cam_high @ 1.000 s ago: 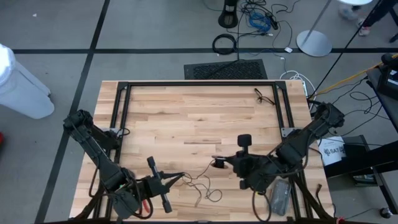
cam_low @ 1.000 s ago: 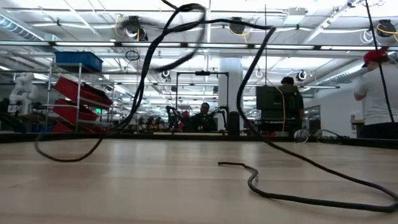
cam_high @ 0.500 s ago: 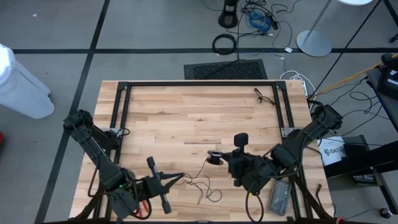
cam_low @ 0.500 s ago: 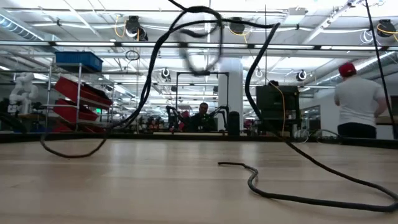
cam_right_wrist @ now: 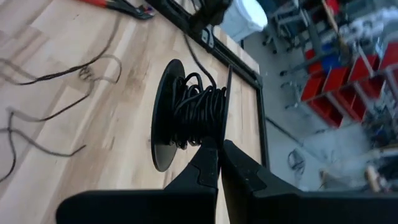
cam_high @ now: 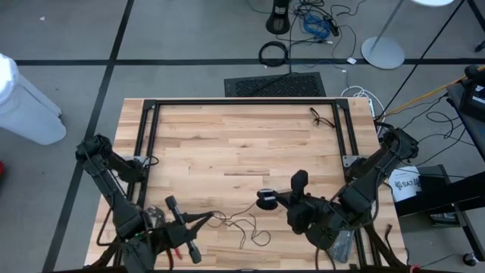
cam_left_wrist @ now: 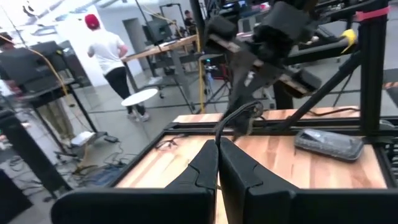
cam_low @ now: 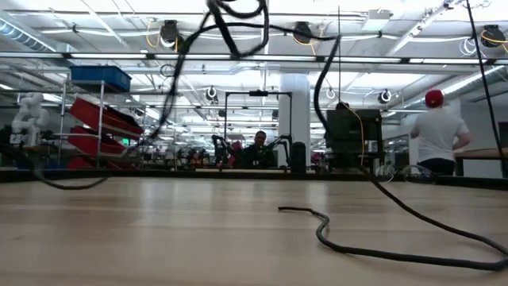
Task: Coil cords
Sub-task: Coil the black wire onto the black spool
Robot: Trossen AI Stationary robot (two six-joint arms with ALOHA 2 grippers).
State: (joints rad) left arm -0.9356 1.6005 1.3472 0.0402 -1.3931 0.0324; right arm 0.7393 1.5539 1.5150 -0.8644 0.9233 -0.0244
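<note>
The thin black cord [cam_high: 244, 227] lies in loose loops on the wooden table near its near edge. One end is wound on a small round black spool [cam_high: 265, 199], which also shows in the right wrist view [cam_right_wrist: 186, 115]. My right gripper [cam_right_wrist: 216, 148] is shut at the spool, right of the table's middle. My left gripper [cam_high: 208, 218], at the near left, is shut on the cord's other stretch. In the low view part of the cord [cam_low: 317, 226] rests on the table and part hangs high [cam_low: 230, 24]. My left gripper pinches the cord [cam_left_wrist: 219, 138] between its two shut fingertips, level, coming from the table's left. From there the cord hangs slack toward the spool. My right gripper's fingertips are shut on the rim of one of the spool's two discs. They come slanting down from the table's right. The spool is on edge, clear of the table.
A black metal frame [cam_high: 242, 101] runs around the table's far half. A pair of glasses [cam_high: 322, 117] lies at the far right. A grey flat case [cam_high: 341, 239] lies near the right arm. Red-handled pliers [cam_high: 173, 249] lie by the left arm. People stand in the room behind.
My left gripper has drawn back toward the table's left edge and a little toward the near edge, still shut on the cord. My right gripper went a little toward the far left with the spool, then came back. The hanging cord has swung in the low view.
</note>
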